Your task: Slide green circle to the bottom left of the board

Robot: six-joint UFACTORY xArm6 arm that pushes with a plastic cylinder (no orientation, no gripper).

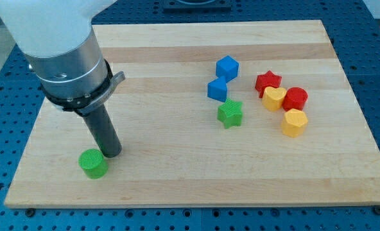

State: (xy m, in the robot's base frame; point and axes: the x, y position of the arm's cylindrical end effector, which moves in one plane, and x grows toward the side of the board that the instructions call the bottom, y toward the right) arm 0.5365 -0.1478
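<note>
tip (pixel 112 154) touching green circle (pixel 93 163) at board's (pixel 177 186) bottom left; no hand visible

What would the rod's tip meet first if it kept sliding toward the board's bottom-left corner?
My tip sits just up-right of the green circular block, apparently touching it, so it meets that block at once. Beyond it, the wooden board shows nothing else before its edge.

No legible text, labels, brand marks, numbers or signs appear anywhere in the camera view: none on the surface (pixel 177 173), none on the coloured blocks, none on the arm housing (pixel 61 51)
</note>
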